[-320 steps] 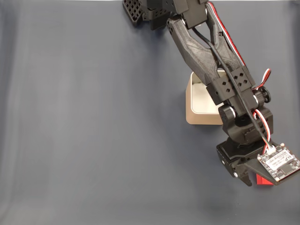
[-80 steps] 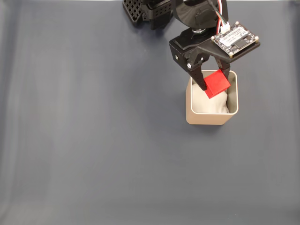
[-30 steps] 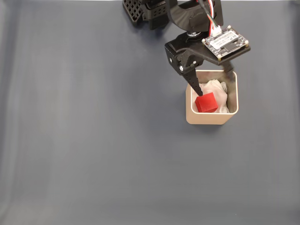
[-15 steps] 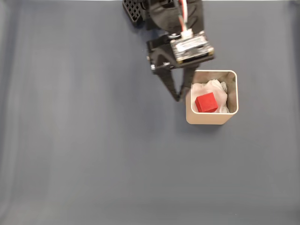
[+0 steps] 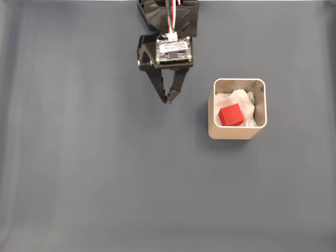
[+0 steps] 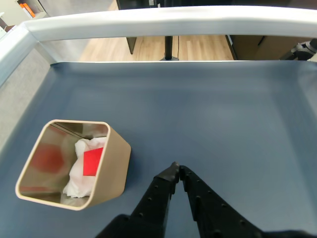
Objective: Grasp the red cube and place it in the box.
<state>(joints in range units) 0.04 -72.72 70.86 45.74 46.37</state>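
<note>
I see the red cube (image 5: 230, 115) resting on white wadding (image 5: 243, 100) inside the box (image 5: 234, 133), which cushions it there. My gripper (image 5: 169, 100) hangs clenched and empty over the bare dark tabletop (image 5: 79, 168), well apart from the box on its right in the fixed view, so I judge the placement done.

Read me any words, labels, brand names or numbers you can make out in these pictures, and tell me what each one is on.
Small circuit board on top of the gripper: rows of tiny white print, too small and blurred to read in the fixed view.
Red cube: plain faces, no text.
Box: no label or marking in either view.
No other text can be read.
</note>
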